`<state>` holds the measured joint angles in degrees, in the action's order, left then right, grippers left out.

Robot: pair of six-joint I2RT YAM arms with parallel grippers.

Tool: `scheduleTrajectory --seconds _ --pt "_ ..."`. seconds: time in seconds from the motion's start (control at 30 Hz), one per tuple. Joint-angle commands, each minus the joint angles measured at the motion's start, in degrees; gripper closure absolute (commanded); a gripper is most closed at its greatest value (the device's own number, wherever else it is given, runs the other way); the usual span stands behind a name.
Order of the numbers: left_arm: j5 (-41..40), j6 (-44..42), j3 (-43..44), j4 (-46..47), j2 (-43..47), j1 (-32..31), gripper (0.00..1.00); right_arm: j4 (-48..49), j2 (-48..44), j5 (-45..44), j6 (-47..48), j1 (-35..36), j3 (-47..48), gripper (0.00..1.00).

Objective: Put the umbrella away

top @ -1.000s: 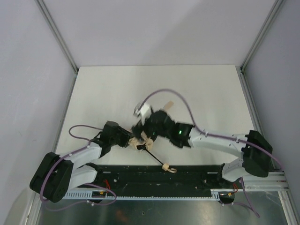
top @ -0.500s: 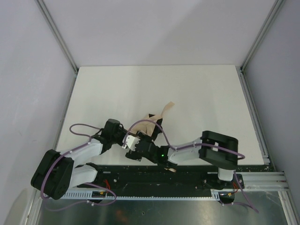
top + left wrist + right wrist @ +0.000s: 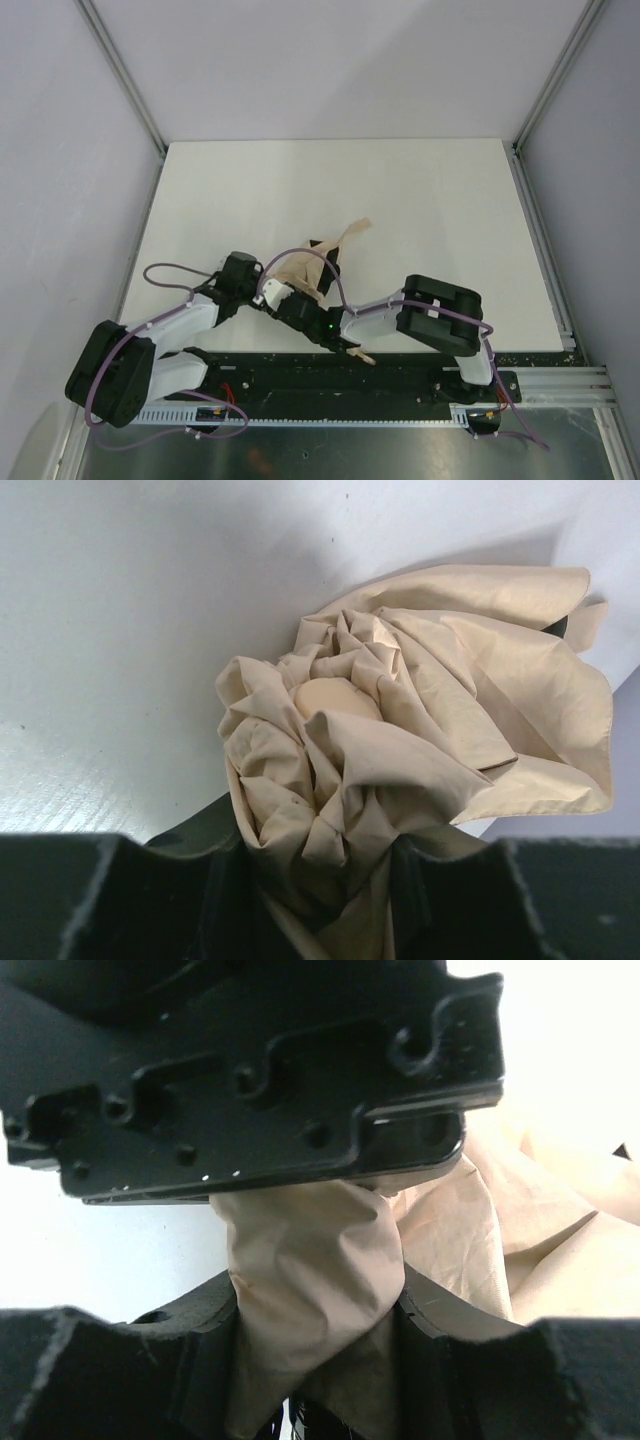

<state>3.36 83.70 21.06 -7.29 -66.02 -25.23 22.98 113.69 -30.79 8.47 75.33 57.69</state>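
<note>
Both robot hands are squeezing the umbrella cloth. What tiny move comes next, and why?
Probably the left gripper should open and let go of the umbrella, to take a new grip, while the right gripper holds: both jaws pinch bunched fabric, and loose folds stick out.

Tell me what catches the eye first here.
First is the crumpled beige umbrella, its canopy bunched in loose folds near the front middle of the white table. Next, both grippers are shut on that fabric close together: the left gripper and the right gripper each pinch a wad of it.
</note>
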Motion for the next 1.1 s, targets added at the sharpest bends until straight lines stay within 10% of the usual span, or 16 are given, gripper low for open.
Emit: scheduleTrajectory --seconds 0.0,0.27,0.6,1.07 --pt "-1.13 -1.91 1.51 -8.85 -0.40 -0.56 0.85 -12.85 4.05 9.47 -12.44 -4.84 0.46 1.00" --pt "-2.55 -9.33 4.96 -5.55 2.43 3.18 0.05 -15.97 6.29 27.51 -19.92 -8.35 0.45 1.00" --pt "9.84 -19.92 2.19 -0.05 11.60 18.89 0.01 -16.63 8.17 46.17 -28.84 -14.11 1.19 1.00" --pt "19.44 -14.23 -4.86 0.50 14.94 19.54 0.01 -14.55 15.38 64.67 -36.04 -25.01 3.75 1.00"
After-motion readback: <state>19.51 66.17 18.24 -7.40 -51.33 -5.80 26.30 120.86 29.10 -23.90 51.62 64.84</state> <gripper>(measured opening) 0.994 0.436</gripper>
